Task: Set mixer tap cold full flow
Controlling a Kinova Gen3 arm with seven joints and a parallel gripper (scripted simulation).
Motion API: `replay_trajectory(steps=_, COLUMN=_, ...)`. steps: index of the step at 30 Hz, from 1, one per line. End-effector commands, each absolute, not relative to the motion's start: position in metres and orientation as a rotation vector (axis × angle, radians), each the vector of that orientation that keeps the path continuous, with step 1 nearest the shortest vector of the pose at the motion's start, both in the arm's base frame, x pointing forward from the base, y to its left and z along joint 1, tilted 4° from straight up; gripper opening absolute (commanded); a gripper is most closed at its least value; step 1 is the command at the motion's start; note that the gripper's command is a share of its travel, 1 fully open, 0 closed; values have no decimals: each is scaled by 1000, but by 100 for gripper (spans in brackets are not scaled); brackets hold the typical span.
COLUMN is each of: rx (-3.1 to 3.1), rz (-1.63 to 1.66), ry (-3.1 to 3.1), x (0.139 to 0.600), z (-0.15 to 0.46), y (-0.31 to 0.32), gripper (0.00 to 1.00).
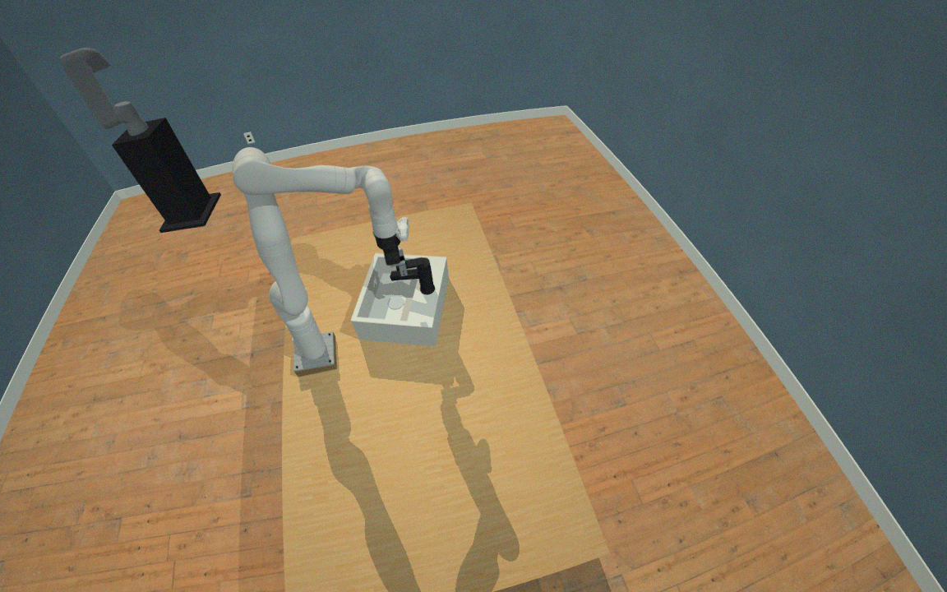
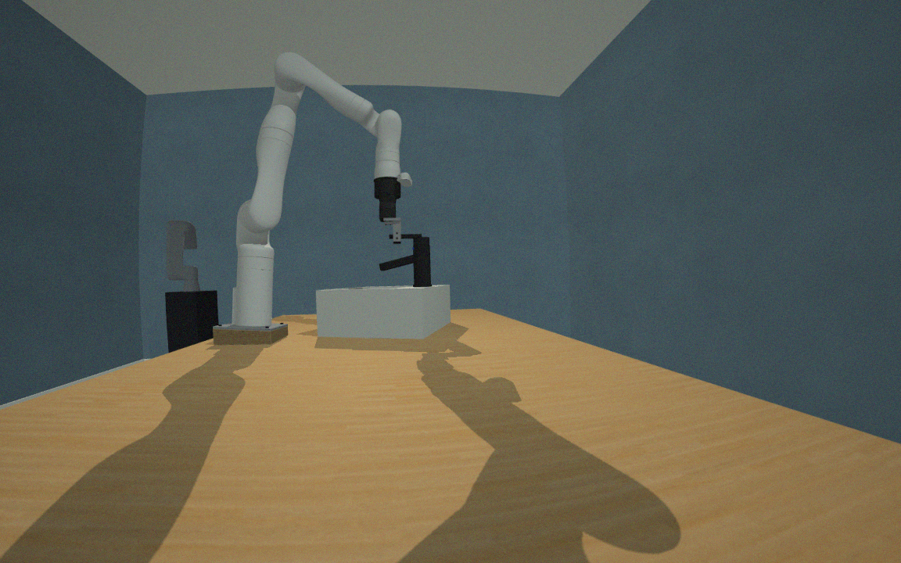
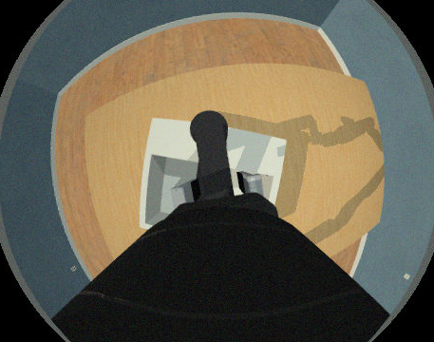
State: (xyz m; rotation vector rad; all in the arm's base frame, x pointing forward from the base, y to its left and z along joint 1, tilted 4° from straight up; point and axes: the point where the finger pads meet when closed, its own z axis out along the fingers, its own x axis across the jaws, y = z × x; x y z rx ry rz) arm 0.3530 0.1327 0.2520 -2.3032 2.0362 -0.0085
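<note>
The desk (image 2: pixel 650 434) carries the white sink (image 2: pixel 383 311) just left of centre in the exterior view, so that the black mixer tap (image 2: pixel 422 269) on its rim stands within the arm's reach. The lever (image 2: pixel 408 238) lies flat at the tap's top, pointing left above the spout (flow apparently not yet raised). The end effector (image 2: pixel 393 236) hangs at the lever's free end with fingers spread partly and gripping nothing, seemingly placed to straddle the lever for lifting and turning.
</note>
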Motion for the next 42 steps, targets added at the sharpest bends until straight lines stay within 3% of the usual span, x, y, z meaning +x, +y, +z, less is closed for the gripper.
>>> replay_trajectory(steps=1, rx=-2302, rz=-9, ry=2035, x=353, z=253, y=133, gripper=100)
replay_trajectory(steps=2, rx=-2302, rz=-9, ry=2035, x=353, z=253, y=133, gripper=0)
replay_trajectory(steps=42, rx=-2302, rz=-9, ry=2035, x=353, z=253, y=133, gripper=0)
